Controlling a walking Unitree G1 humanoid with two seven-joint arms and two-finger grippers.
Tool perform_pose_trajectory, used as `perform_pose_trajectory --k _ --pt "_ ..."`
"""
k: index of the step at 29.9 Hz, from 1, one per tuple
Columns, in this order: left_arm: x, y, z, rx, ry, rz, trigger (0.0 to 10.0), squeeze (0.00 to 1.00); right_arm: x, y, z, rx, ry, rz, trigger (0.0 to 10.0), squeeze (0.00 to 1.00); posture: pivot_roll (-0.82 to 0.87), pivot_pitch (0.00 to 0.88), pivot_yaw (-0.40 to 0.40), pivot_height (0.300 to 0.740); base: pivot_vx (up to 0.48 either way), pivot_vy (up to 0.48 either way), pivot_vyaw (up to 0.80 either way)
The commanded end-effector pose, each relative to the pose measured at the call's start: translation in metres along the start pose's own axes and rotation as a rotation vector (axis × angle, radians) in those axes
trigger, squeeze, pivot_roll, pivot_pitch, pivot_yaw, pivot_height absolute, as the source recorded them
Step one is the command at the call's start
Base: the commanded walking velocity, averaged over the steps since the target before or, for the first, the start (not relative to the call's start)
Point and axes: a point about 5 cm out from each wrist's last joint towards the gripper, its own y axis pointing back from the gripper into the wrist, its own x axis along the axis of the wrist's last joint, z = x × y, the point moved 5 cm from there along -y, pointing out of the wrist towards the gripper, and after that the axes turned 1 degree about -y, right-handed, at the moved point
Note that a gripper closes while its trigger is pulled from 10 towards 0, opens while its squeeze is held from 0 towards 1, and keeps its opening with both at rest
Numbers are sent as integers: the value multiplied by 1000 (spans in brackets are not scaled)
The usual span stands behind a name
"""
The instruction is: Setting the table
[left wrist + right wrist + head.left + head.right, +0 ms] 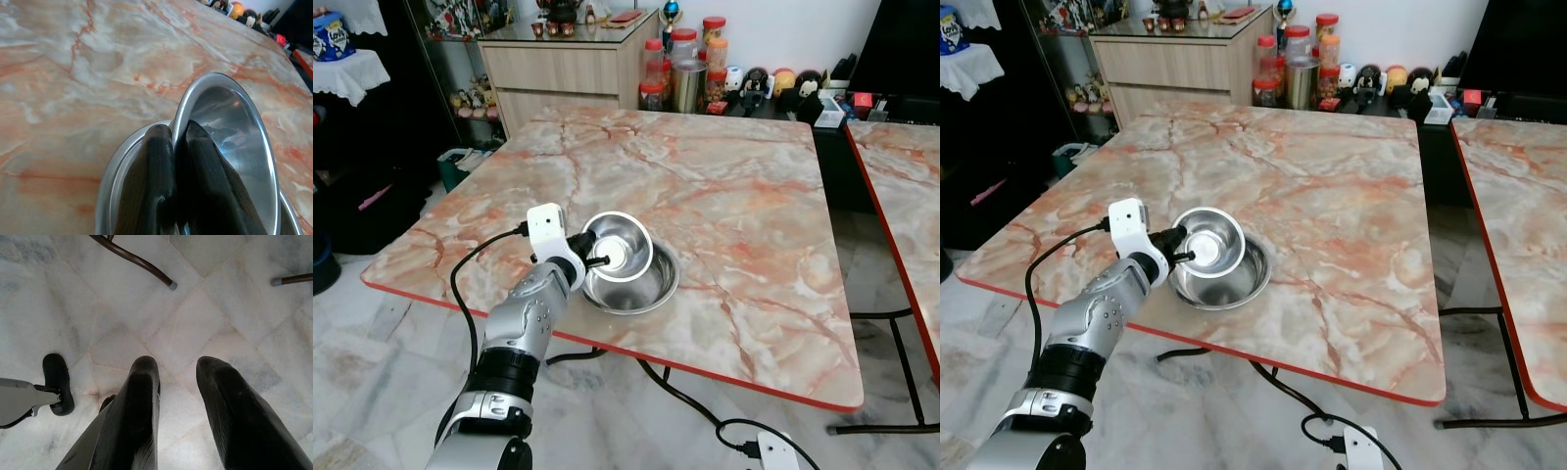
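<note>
Two steel bowls are near the front edge of the marble table point(724, 166). The lower bowl point(646, 292) rests flat on the table. The upper bowl point(619, 246) is tilted on its side above it, rim facing me. My left gripper point(598, 261) is shut on that upper bowl's rim point(178, 117), one finger inside and one outside. My right gripper point(178, 377) hangs idle below table height, over the tiled floor, with its fingers apart and nothing between them.
Jars point(683, 69) and small figurines point(773, 83) stand beyond the table's far edge, beside a wooden cabinet point(563, 64). A second marble table point(906, 176) stands to the right. Table legs point(132, 257) stand on the floor, and a cable point(695, 406) runs to my right wrist camera.
</note>
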Motion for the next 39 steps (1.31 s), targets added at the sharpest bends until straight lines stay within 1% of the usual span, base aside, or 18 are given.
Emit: perform_pose_trajectory --k 1,12,19,21,23,27,30,35,39 --pt "12 0 3 -4 -39 10 10000 0 1 0 -3 7 6 -1 10000 0 -6 16 51 740 0 0 0" --pt "5 2 4 -12 -65 -39 10000 0 1 0 -3 8 7 -2 10000 0 -6 17 50 740 0 0 0" --pt "-1 4 5 -35 -92 -81 10000 0 1 0 -3 10 7 -2 10000 0 -5 18 50 740 0 0 0" --pt "-5 4 8 -53 -101 -105 10000 0 1 0 -3 9 7 -2 10000 0 -5 18 50 740 0 0 0" --pt "-5 4 8 -53 -101 -105 10000 0 1 0 -3 9 7 -2 10000 0 -5 18 50 740 0 0 0" --pt "-8 4 15 -77 -105 -110 10000 0 1 0 -3 9 7 -3 10000 0 -5 19 50 740 0 0 0" --pt "-10 3 16 -74 -117 -121 10000 0 0 0 -3 9 7 -3 10000 0 -8 19 52 740 0 0 0" --pt "-12 2 15 -56 -106 -137 10000 0 0 0 -3 8 5 -3 10000 0 -9 20 53 740 0 0 0" --pt "-15 2 13 -53 -114 -158 10000 0 0 0 -4 8 4 -3 10000 0 -9 20 55 740 0 0 0"
